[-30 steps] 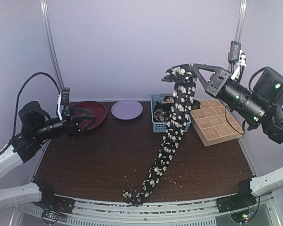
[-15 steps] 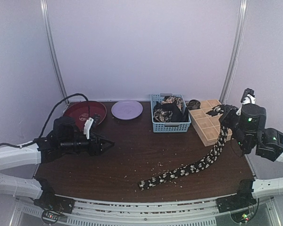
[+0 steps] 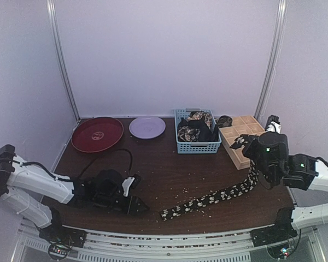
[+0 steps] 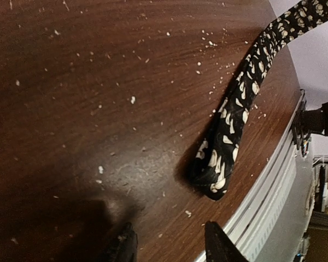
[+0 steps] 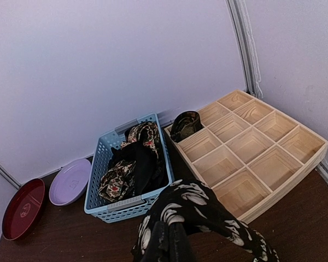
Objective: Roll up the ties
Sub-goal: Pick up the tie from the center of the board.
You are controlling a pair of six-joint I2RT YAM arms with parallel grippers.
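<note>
A: Right gripper (image 5: 168,241)?
B: Pressed together, pinching one end of a long black fabric tie with cream floral print (image 3: 218,195). It's held up at about 3 o'clock over the dark brown wooden table (image 3: 153,169), just by the near corner of the tan wooden gridded tray (image 5: 251,147).
A: Rest of that tie?
B: It drops to the table and lies in a line toward 6 o'clock, free end near the front edge.
A: Left gripper (image 4: 169,241)?
B: Low over the table at 7 o'clock. Fingers spread, nothing between them. The free end is just beyond the tips.
A: Others?
B: Blue plastic mesh basket (image 3: 197,146) at 12 o'clock with more ties (image 5: 132,164) heaped inside. One rolled tie (image 5: 186,124) in a corner compartment of the tray. Dark red round dish (image 3: 97,134) and lilac plate (image 3: 147,127) at 10–11 o'clock.
</note>
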